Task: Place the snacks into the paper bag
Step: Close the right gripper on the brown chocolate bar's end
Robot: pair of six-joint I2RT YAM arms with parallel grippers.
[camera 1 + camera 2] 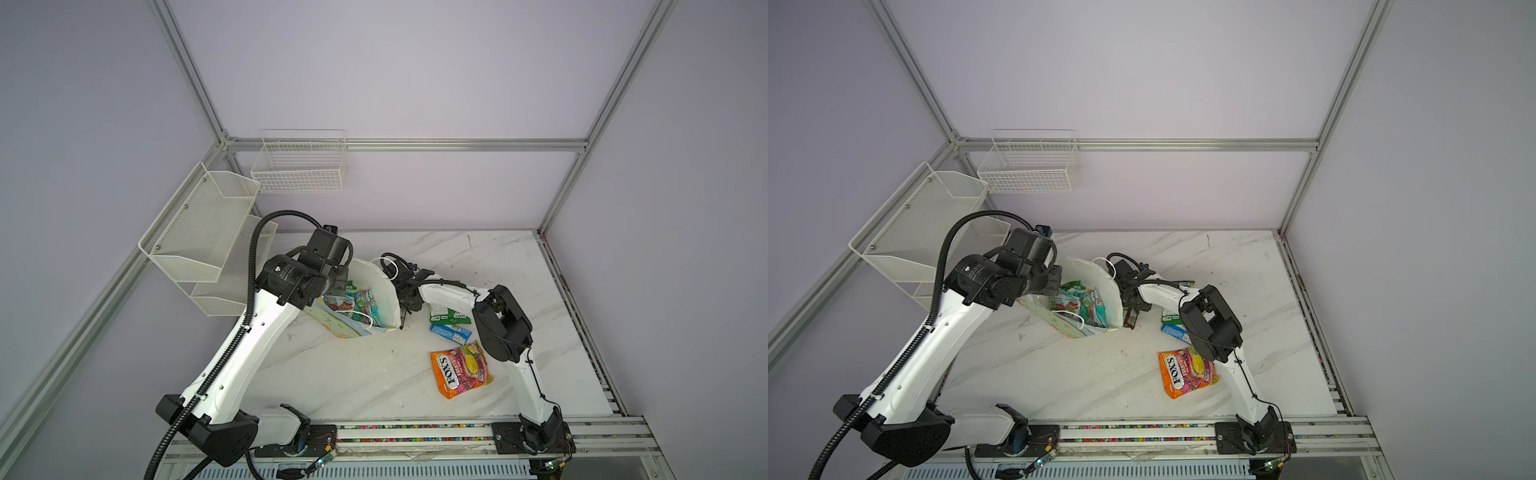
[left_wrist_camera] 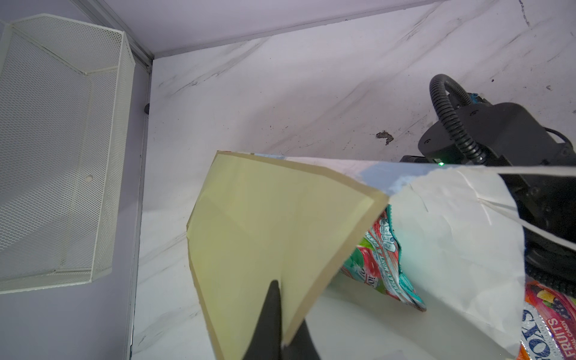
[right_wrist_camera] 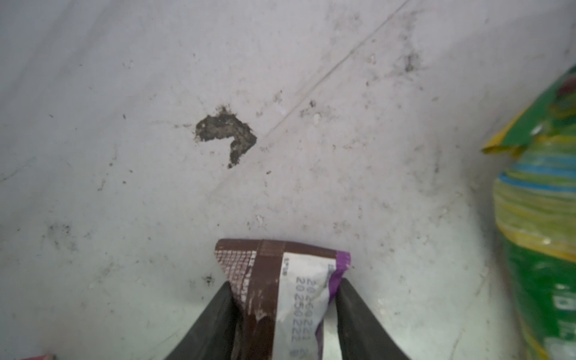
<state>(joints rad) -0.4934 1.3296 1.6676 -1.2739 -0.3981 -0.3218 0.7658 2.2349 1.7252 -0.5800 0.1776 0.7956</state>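
Tabletop (image 1: 365, 374) of white marbled pattern is seen across the lower half of both top views, and everything else is set on or above it. The left arm (image 1: 257, 345) is stretched from the near edge toward the back left. The right arm (image 1: 523, 374) is bent at the elbow and reached inward toward the middle. A mesh shelf (image 1: 195, 237) is fixed to the left wall and a wire basket (image 1: 299, 170) to the back wall; both are placed well apart from the snacks.

The paper bag (image 1: 384, 293) is found at the middle of the tabletop, tipped with its mouth opened toward the camera head. Its rim flap is pinched between the closed fingers of the left gripper (image 2: 279, 314), as shown in the left wrist view. A teal packet (image 1: 363, 307) and a green packet (image 1: 352, 286) are seen inside it.

On the right, outside the bag, three snacks are laid flat. The orange FOX'S bag (image 1: 461, 370) is nearest the front, and a green bag (image 1: 451, 316) is partly hidden under the right arm. A blue packet (image 1: 451, 333) is set between them, just beside the green one.

The dark wrapper (image 3: 268, 261) is clamped by the fingers of the right gripper (image 3: 283, 285), which are closed in on its two sides. In both top views it is placed just beside the bag's outer right wall. Whether its lower end is touching the tabletop cannot be told. A dark stain (image 3: 226, 134) is seen on the surface near it.
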